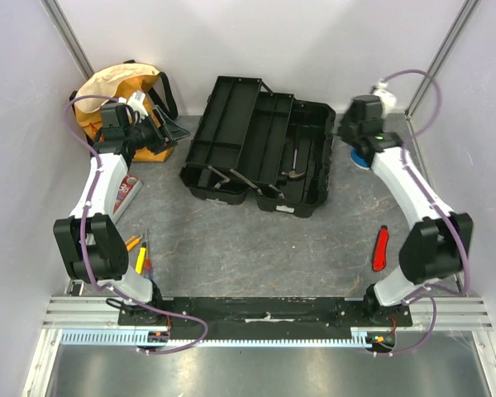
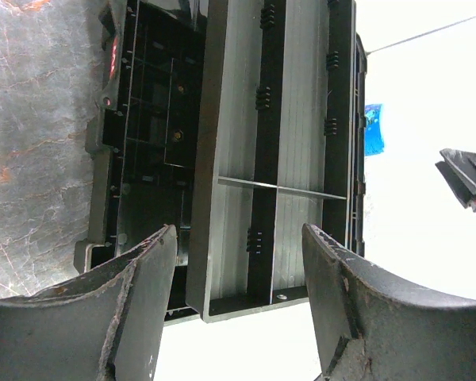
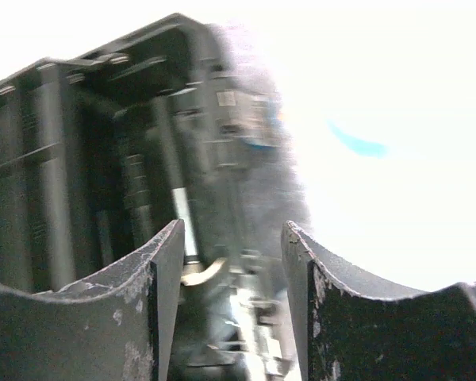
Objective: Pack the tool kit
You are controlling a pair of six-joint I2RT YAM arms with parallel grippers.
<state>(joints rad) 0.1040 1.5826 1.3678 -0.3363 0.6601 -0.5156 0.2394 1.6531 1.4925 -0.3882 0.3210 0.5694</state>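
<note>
The kit (image 1: 260,149) sat opened mid-worktop (image 1: 256,248), its trays fanned out. It looked like stiff, slick plastic, likely heavy with tools, and the hinged trays would swing, so tray edges seemed the best hold. Left jaws and right jaws stood released and empty on either side.

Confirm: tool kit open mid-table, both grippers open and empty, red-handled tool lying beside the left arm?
One error. The red-handled tool lies beside the right arm, not the left; the top external view shows it. The rest holds: the tool kit is open mid-table, and the left gripper and right gripper are both open and empty.
</note>
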